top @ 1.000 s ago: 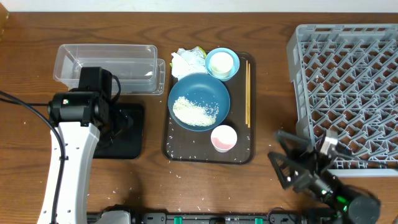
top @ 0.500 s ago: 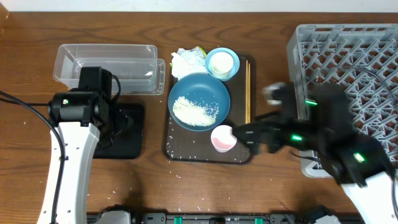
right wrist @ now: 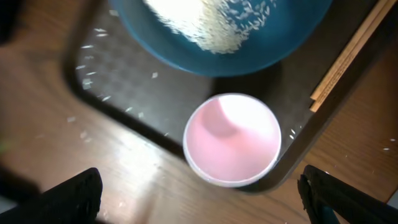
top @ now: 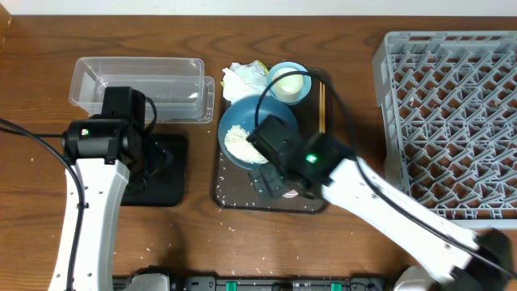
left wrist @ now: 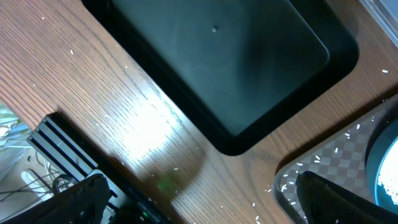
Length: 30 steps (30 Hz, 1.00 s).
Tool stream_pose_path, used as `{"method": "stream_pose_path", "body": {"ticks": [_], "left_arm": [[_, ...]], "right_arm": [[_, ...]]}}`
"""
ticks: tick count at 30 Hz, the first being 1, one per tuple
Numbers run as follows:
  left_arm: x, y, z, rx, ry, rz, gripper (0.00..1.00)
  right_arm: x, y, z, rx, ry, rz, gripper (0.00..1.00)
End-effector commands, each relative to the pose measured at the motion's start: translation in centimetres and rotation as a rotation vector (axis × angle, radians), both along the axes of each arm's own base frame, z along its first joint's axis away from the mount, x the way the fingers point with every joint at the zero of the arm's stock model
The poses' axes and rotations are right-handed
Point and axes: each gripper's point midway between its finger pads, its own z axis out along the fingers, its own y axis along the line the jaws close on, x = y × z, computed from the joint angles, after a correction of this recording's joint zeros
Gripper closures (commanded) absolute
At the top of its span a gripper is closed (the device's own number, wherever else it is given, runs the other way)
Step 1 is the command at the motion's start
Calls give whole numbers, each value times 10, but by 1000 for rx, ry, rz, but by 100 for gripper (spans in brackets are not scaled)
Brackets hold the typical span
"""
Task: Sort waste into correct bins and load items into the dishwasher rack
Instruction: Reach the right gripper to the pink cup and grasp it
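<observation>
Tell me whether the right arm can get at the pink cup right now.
Probably yes: the open right claw hangs directly above the pink cup; nothing covers it, and bowl and chopsticks lie beside it.

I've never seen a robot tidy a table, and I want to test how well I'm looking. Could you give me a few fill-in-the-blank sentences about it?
The rice is heaped in a bowl coloured dark ____.
The right pincer hangs open above the ____ cup.
In the right wrist view, the chopsticks lie on the brown tray, to the cup's ____.
Missing words: blue; pink; right.
</observation>
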Motion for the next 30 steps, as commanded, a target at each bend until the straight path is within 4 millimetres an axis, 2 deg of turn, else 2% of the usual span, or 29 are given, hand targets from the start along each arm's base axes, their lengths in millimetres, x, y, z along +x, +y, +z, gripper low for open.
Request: {"method": "stream_pose_path", "body": {"ticks": [1, 2, 3, 5, 7, 11, 13, 16, 19, 20, 21, 24, 28, 30], "left_arm": [[1, 2, 6, 5, -22, 11, 1], [1, 2, 6, 5, -22, 11, 1], [1, 2, 6, 5, -22, 11, 1], [1, 2, 6, 5, -22, 11, 1], [1, 2, 6, 5, -22, 11, 1], [1, 2, 6, 5, -22, 11, 1], [1, 2, 6, 5, -22, 11, 1], [1, 2, 6, 5, -22, 11, 1], [1, 2, 6, 5, -22, 11, 1], [1, 2, 6, 5, -22, 11, 1], [1, 2, 6, 5, -22, 11, 1], [1, 2, 6, 5, -22, 11, 1], [1, 2, 6, 5, -22, 11, 1], [1, 2, 6, 5, -22, 11, 1]], "right_arm": [[2, 7, -17, -51, 8, -20, 18], [2, 7, -25, -71, 23, -15, 28], [1, 6, -32, -92, 39, -15, 33], [-1, 7, -43, -111, 70, -12, 26], [-7, 12, -54, -105, 120, -5, 24], [-11, 19, -72, -112, 167, 5, 26], [-11, 19, -80, -127, 179, 5, 32], [-11, 17, -86, -141, 190, -5, 64], [-10, 18, -85, -138, 188, -5, 86], [-10, 18, -84, -134, 185, -5, 96], [-10, 19, -83, -134, 185, -4, 99], [-7, 18, -69, -135, 169, -7, 99], [13, 4, -22, -157, 82, -20, 99], [26, -9, 9, -167, 21, -28, 99]]}}
